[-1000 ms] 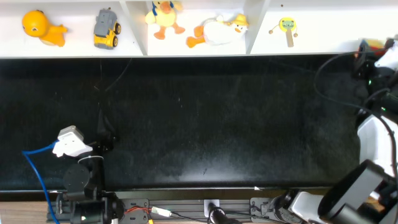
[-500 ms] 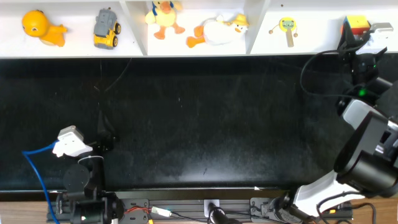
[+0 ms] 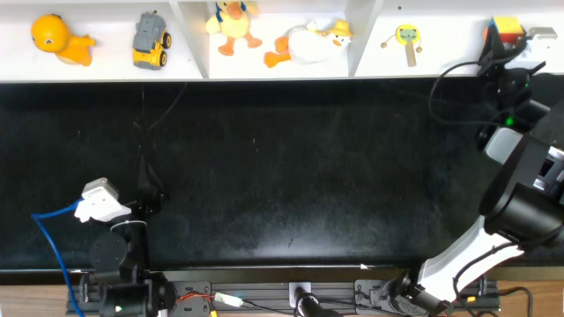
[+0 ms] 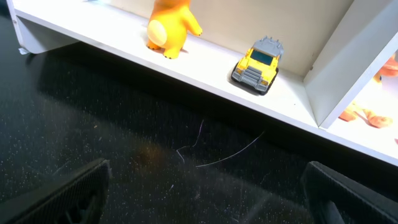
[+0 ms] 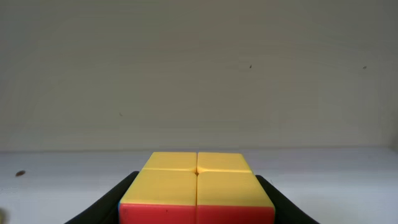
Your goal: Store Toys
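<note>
Here the right gripper (image 5: pixel 198 208) pinches a yellow-and-red cube (image 5: pixel 196 183) between its fingers, inside the far-right compartment of the white shelf (image 3: pixel 264 72). The left gripper (image 4: pixel 205 199) sits low over the black mat (image 4: pixel 124 137), fingers spread wide, facing a yellow truck (image 4: pixel 258 63) on that shelf.

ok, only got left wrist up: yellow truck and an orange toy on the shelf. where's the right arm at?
Observer: At the shelf's rightmost bay, right gripper shut on a colour cube.
Operator: cube down on the shelf?
Observer: Can't tell; right wrist view has the fingers flanking the cube, white shelf around it.
Operator: anything else in that bay?
Observer: A small green rattle, left of the cube in the top view, apart from it.
</note>
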